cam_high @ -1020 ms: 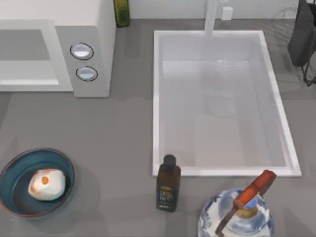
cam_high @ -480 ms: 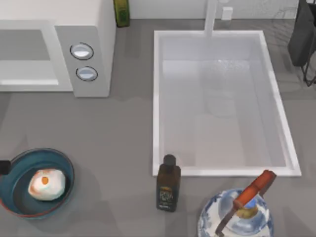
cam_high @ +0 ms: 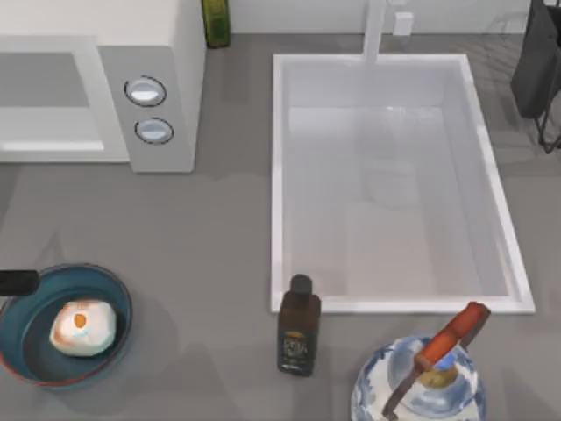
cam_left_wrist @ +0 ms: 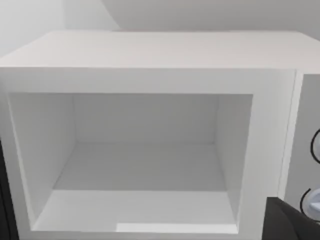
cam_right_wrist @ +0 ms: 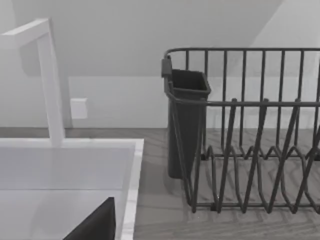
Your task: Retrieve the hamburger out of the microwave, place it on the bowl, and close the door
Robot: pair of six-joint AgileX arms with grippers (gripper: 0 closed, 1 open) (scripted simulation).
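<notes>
Top view: left gripper [cam_high: 17,281] cut off beside bowl [cam_high: 110,289].

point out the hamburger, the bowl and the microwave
hamburger [cam_high: 82,326], top view, on its pale top beside the orange spot
bowl [cam_high: 112,285], top view, on its blue inner wall
microwave [cam_left_wrist: 150,47], left wrist view, on its white roof

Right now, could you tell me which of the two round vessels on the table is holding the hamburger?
The blue bowl at the table's front left holds the hamburger. The clear glass vessel with the red handle, front right, does not.
</notes>
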